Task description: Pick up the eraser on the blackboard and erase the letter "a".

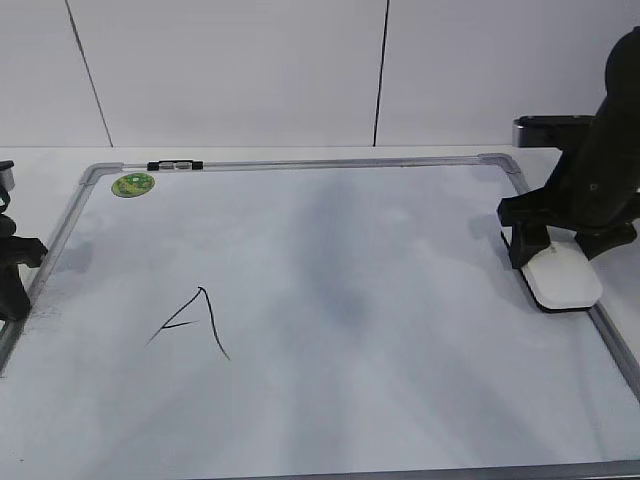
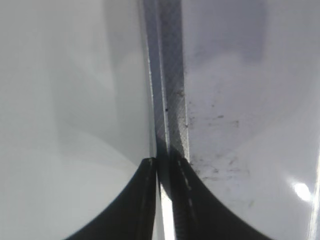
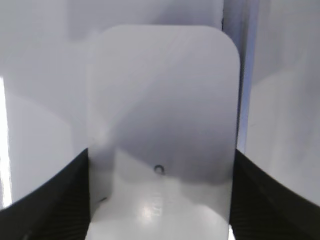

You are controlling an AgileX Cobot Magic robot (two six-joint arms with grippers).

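The blackboard (image 1: pixel 400 400) is a white board with a grey frame and a green sticker (image 1: pixel 133 184). The eraser (image 1: pixel 562 277), white and rounded, lies at the board's right edge. My right gripper (image 1: pixel 560 245) stands over its far end. In the right wrist view the eraser (image 3: pixel 162 100) fills the gap between the two fingers of the gripper (image 3: pixel 161 157), which touch its sides. My left gripper (image 1: pixel 15 280) is shut on the board's left frame (image 2: pixel 170 75), as the left wrist view (image 2: pixel 162 162) shows. No small letter "a" is visible; only a capital "A" (image 1: pixel 195 322) shows.
A small black-and-clear marker (image 1: pixel 175 165) lies on the board's top frame. A faint grey smear runs down the middle of the board (image 1: pixel 335 290). Dark specks mark the board near its left frame (image 2: pixel 220 120).
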